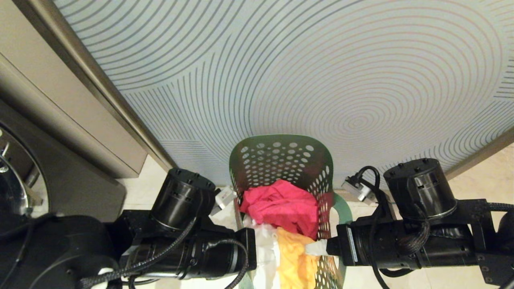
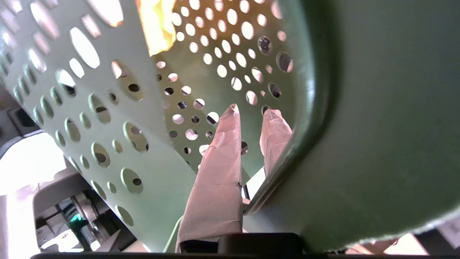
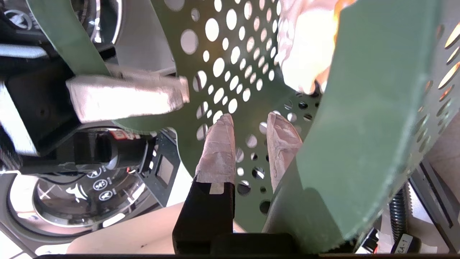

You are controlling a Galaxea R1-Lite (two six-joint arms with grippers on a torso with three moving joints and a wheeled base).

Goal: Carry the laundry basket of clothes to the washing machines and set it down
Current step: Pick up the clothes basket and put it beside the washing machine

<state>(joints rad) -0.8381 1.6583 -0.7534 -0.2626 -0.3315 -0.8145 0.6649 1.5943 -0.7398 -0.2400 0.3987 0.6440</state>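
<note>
I have the laundry basket [image 1: 281,160] low in the centre of the head view, hanging between my two arms with the clothes [image 1: 285,208] heaped inside: pink-red on top, white and yellow-orange below. The left tool [image 2: 251,115] is pinched on the basket's rim band, one taped finger inside against the perforated wall, the other behind the band. The right tool [image 3: 251,122] grips the opposite side the same way, closed on the plastic. A washing machine [image 1: 16,180] shows at the left edge of the head view, its chrome ring just visible.

I judge the load light: thin plastic and three soft garments. The wall probably flexes, so the stiff rim band by the handles is the right place to hold. Smooth plastic between narrow fingers could slip if the basket tilts, so I would keep both sides level. The clothes sit loose and could spill.
</note>
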